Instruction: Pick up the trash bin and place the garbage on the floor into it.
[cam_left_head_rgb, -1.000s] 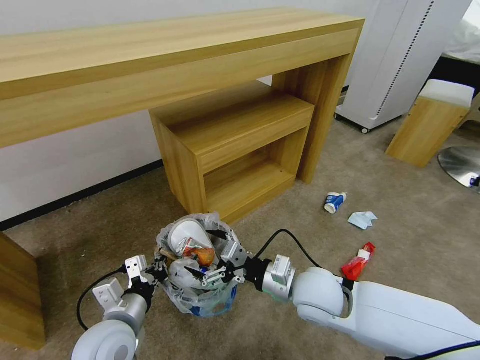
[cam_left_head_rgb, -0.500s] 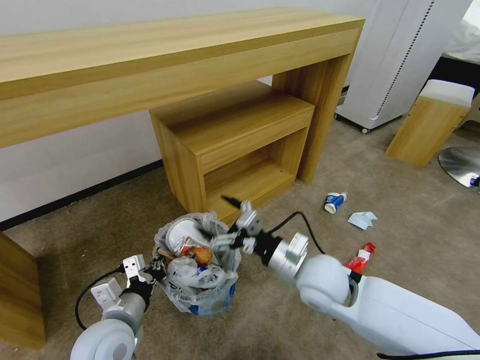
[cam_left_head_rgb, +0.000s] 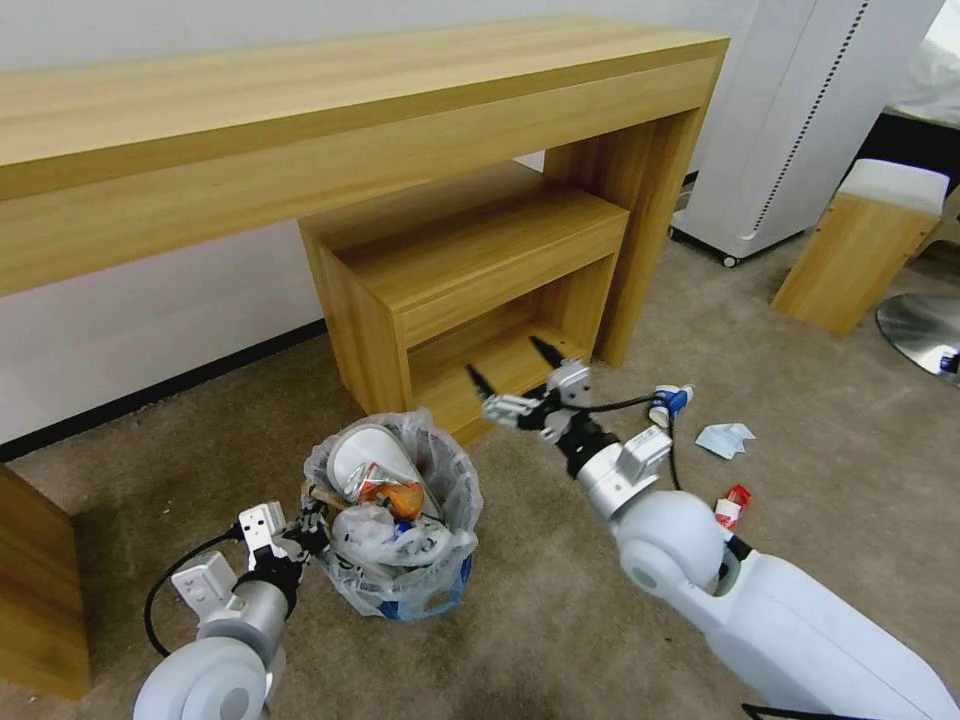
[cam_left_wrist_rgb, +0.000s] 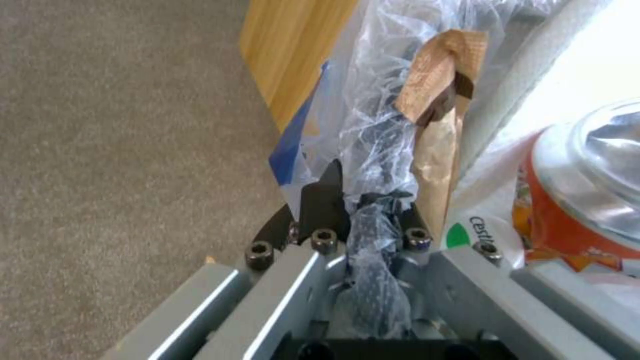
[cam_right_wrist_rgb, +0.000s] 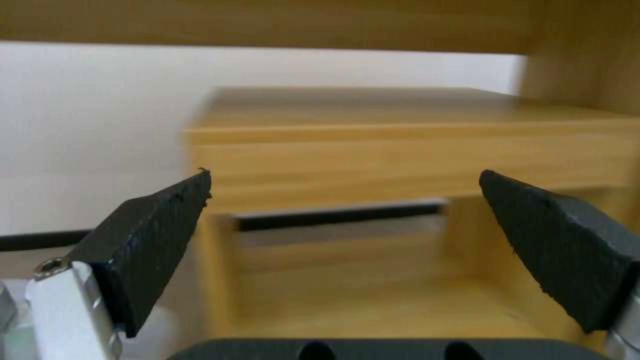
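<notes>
Trash bin (cam_left_head_rgb: 400, 560), small & round w/ crinkly clear plastic liner and blue showing low down, stood on the beige short-pile carpet floor (cam_left_head_rgb: 560, 600) in front of the light wooden shelf unit (cam_left_head_rgb: 470, 290) under the long wooden desk (cam_left_head_rgb: 330, 120). Bin was heaped full: white slipper (cam_left_head_rgb: 362, 462) on the far side, crushed orange can (cam_left_head_rgb: 398, 500) w/ silver end, crumpled clear plastic bag nearest the robot. Left gripper (cam_left_head_rgb: 300, 528) sat at the bin's left rim, fingers pressed together on a bunched fold of the liner; in the left wrist view the plastic (cam_left_wrist_rgb: 373, 240) was pinched betw. the dark pads, w/ a brown woven strip (cam_left_wrist_rgb: 437, 115) and the can (cam_left_wrist_rgb: 580, 200) just beside. Right gripper (cam_left_head_rgb: 515, 385) hung in the air betw. the bin and the shelf unit, nothing in it, its black wedge-shaped textured fingers (cam_right_wrist_rgb: 153, 240) spread wide, facing the shelf opening. On the carpet to the right, well apart from the bin: blue-white cup (cam_left_head_rgb: 668, 402) on its side, pale crumpled tissue (cam_left_head_rgb: 725, 438) near it, red wrapper (cam_left_head_rgb: 733, 505) partly behind the right arm.
</notes>
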